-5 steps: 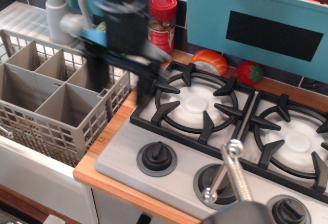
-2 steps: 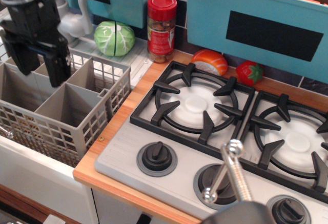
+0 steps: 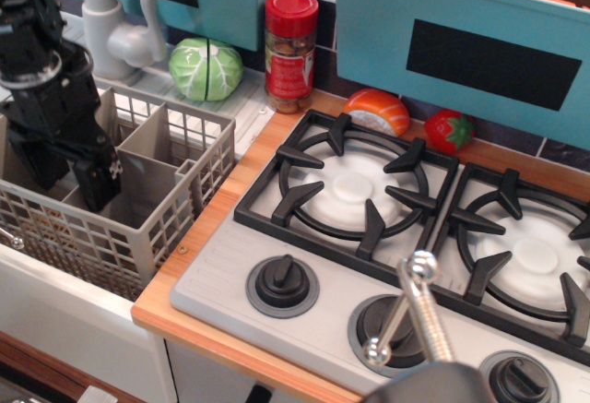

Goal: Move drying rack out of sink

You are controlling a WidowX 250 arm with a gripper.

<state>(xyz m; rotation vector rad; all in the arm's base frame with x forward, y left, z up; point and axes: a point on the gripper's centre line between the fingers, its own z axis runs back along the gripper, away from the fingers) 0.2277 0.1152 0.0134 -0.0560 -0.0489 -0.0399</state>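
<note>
Black gripper (image 3: 78,177) dips into the grey-beige lattice plastic drying rack (image 3: 157,186), which sits in the white-rimmed toy sink (image 3: 55,297). Jaws look spread around a divider. Next, I'd say: clench, then lift.

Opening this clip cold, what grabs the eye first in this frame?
The black gripper at far left, reaching down into the grey lattice drying rack that sits in the white-fronted sink; whether its fingers are open or shut cannot be told. To the right, the grey stovetop with its black grates fills most of the frame. Along the back stand a red-lidded spice jar and a green toy cabbage.
</note>
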